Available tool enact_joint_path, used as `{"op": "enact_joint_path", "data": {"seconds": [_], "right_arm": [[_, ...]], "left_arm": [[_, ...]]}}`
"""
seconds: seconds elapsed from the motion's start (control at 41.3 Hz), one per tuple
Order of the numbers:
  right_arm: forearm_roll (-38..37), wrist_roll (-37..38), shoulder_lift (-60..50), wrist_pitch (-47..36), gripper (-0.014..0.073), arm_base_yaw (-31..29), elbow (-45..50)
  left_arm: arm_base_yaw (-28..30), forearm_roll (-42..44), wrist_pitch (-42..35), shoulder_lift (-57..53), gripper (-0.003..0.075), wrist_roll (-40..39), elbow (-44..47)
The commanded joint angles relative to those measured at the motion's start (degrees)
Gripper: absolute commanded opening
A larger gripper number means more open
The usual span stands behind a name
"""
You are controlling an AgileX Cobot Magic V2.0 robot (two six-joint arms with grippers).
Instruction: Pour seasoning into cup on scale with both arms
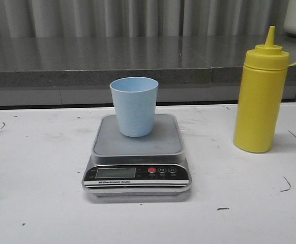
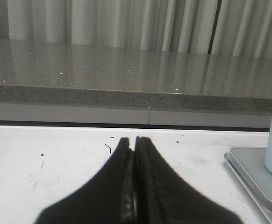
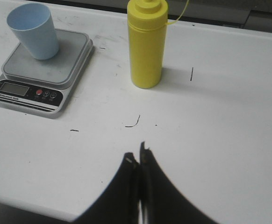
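Cup (image 1: pixel 134 105) upright on scale (image 1: pixel 137 152), seasoning (image 1: pixel 260 99) beside, both pincers (image 2: pixel 134 140) (image 3: pixel 137 156) closed (empty)

You can read "Electronic Scale" in small print on the black front strip of the scale (image 1: pixel 137 157); its display (image 1: pixel 115 173) shows no legible digits.

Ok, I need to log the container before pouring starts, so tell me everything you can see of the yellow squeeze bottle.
The tall yellow plastic squeeze bottle is opaque, with a cylindrical body, a ribbed screw-on top and a pointed nozzle. A thin yellow strap trails from near its top. It stands upright on the white table, to the right of the silver-grey digital scale and apart from it. Nothing grips or touches it besides the table.
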Motion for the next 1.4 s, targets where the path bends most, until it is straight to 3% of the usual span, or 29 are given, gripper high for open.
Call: {"op": "enact_joint_path", "data": {"seconds": [0.0,0.387,0.653,1.379], "right_arm": [[-0.4,0.0,0.6,-4.1,-0.0068,-0.2,-1.5],[-0.4,0.0,0.6,-4.1,-0.0068,-0.2,-1.5],[-0.4,0.0,0.6,-4.1,-0.0068,-0.2,-1.5],[-0.4,0.0,0.6,-4.1,-0.0068,-0.2,-1.5]], "left_arm": [[0.1,1.2,-5.0,-1.0,-0.0020,0.0,1.3],[0.1,3.4,-5.0,-1.0,-0.0020,-0.1,1.3],[4.8,3.4,-5.0,-1.0,-0.0020,-0.1,1.3],[2.8,3.4,-7.1,-1.0,-0.0020,-0.3,1.3]]}}
